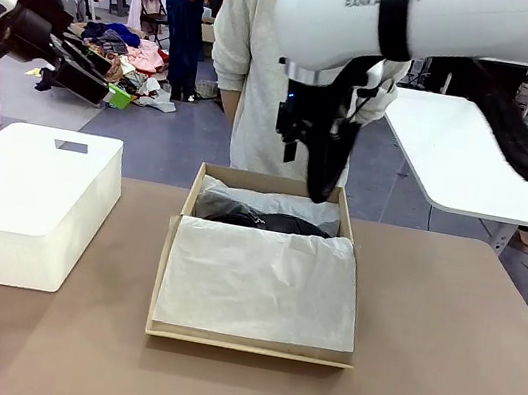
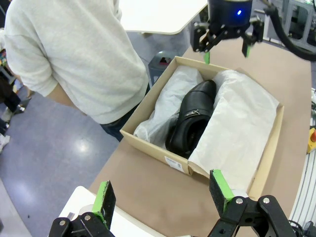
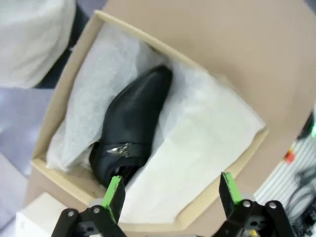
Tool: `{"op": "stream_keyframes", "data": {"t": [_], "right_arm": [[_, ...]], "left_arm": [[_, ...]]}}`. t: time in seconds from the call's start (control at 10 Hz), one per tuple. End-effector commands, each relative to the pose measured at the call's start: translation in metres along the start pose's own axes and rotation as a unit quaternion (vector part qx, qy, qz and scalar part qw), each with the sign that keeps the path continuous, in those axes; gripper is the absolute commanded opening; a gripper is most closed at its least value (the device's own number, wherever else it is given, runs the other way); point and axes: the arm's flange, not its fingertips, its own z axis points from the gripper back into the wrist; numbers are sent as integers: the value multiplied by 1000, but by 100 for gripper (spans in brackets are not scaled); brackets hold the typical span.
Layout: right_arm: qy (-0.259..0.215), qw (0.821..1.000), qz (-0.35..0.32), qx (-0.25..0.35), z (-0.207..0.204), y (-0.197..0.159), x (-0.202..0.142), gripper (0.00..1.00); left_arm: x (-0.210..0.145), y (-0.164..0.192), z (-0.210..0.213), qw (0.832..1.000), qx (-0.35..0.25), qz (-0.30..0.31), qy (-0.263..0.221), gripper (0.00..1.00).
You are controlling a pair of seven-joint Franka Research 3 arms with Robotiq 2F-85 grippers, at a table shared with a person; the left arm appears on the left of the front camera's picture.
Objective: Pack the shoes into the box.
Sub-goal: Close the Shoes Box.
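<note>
The brown cardboard box [image 1: 251,342] lies open mid-table, lined with white tissue paper [image 1: 260,283]. One glossy black shoe [image 1: 262,221] with a metal buckle lies in its far half, partly tucked under the tissue; it appears as the shoe [image 2: 192,116] and the shoe [image 3: 131,123] in the wrist views. My right gripper [image 1: 319,182] hangs open just above the box's far end, its green pads [image 3: 114,197] empty. My left gripper [image 1: 89,79] is raised at the far left, open and empty, with its pads [image 2: 219,190] wide apart.
A white plastic bin [image 1: 25,203] stands on the brown table [image 1: 438,369] left of the box. A person in a light sweater [image 1: 251,64] stands at the far edge behind the box. A white table [image 1: 483,158] is back right.
</note>
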Motion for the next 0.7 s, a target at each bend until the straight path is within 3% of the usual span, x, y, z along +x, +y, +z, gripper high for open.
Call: {"op": "stream_keyframes", "data": {"t": [0.0, 0.2, 0.3, 0.5, 0.6], "right_arm": [[-33, 989, 144, 25, -3, -33, 30, 100], [-34, 956, 291, 27, -4, -60, 59, 100], [-38, 930, 365, 25, -7, -72, 72, 100], [-34, 889, 455, 33, -12, -86, 90, 100], [-23, 879, 475, 34, -14, -87, 93, 100]], "left_arm": [[0, 1, 0, 1000, -3, 1, -3, 100], [0, 1, 0, 1000, -3, 1, -3, 100], [0, 1, 0, 1000, -3, 1, -3, 100], [0, 1, 0, 1000, -3, 1, -3, 100], [0, 1, 0, 1000, -3, 1, -3, 100]]}}
